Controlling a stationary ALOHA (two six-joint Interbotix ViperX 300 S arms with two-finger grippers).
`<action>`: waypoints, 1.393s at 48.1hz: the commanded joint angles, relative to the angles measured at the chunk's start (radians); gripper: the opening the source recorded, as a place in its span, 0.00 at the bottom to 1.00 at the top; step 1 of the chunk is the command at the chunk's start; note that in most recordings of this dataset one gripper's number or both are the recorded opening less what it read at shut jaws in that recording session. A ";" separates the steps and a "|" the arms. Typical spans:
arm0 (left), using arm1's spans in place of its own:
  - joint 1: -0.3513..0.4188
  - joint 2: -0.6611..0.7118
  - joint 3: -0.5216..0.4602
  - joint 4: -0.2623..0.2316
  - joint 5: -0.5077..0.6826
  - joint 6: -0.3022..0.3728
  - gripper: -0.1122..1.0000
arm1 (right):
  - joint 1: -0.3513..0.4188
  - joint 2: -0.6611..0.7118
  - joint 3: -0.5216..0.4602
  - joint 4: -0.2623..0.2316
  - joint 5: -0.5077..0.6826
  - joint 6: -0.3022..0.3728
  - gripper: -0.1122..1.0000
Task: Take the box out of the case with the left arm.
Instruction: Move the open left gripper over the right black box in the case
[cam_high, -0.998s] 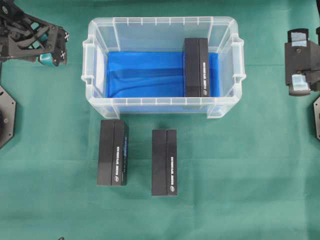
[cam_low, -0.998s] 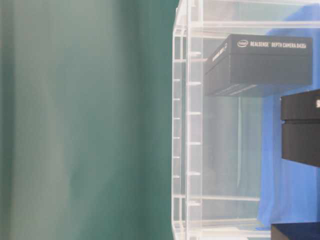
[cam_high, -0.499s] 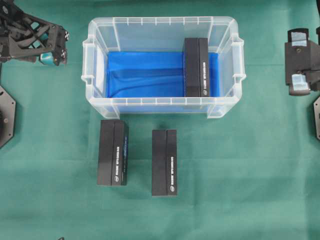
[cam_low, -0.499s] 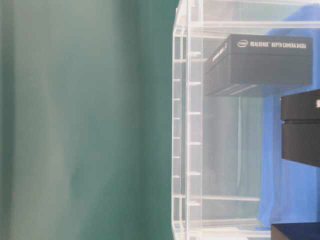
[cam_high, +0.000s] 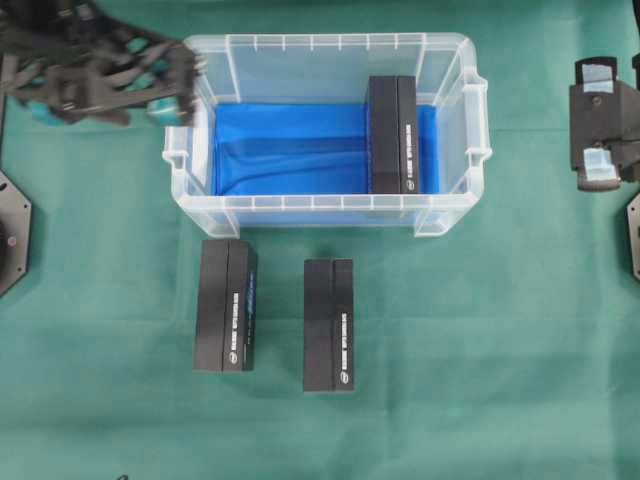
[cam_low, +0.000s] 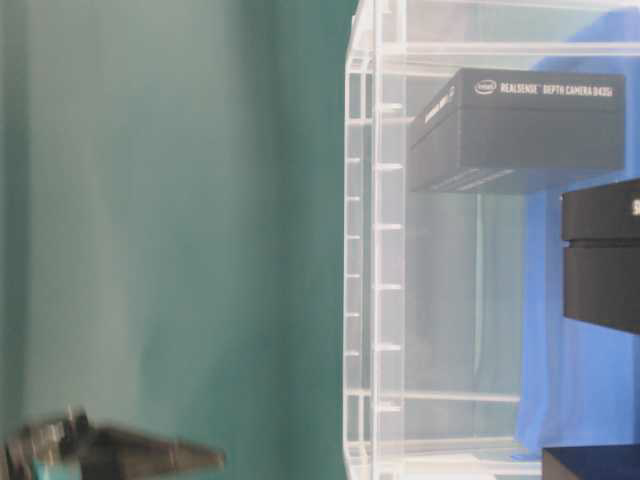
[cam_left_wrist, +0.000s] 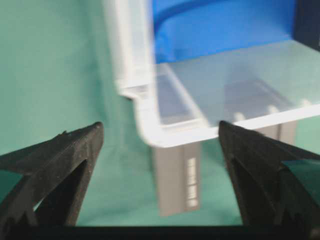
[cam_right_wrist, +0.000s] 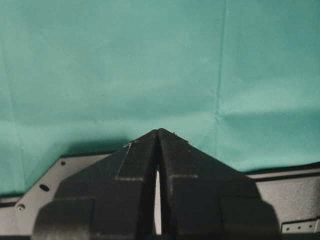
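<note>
The case (cam_high: 325, 205) is being carried by the green-covered bench (cam_high: 480, 380), toward the far side in the overhead view. A blue sheet (cam_high: 290, 150) is lying on its floor. The box (cam_high: 391, 135) is standing inside the case at its right end, on the blue sheet, with its long side running from the near wall toward the far wall. Through the clear wall in the table-level view, white lettering is being shown on the box's dark face.

Two more black boxes are lying on the bench outside the case, just in front of its near wall: a left one (cam_high: 226, 305) and a right one (cam_high: 328, 325), set apart from each other.

The left tool (cam_high: 165, 85) is being held above the case's left rim, blurred, with its fingers spread wide and nothing between them. In the left wrist view the case corner is being framed between the two dark fingers (cam_left_wrist: 55, 170).

The right tool (cam_right_wrist: 158, 132) is being held over bare cloth at the right edge, well apart from the case, its fingers pressed together and holding nothing
</note>
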 joint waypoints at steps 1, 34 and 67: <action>-0.015 0.060 -0.104 0.002 -0.005 0.005 0.94 | 0.000 -0.005 -0.009 -0.002 -0.003 -0.002 0.10; -0.049 0.575 -0.724 0.002 0.002 0.155 0.94 | -0.002 -0.032 0.008 -0.003 -0.005 -0.002 0.10; -0.055 0.744 -0.888 -0.032 0.092 0.153 0.94 | 0.000 -0.044 0.017 -0.003 -0.005 -0.003 0.10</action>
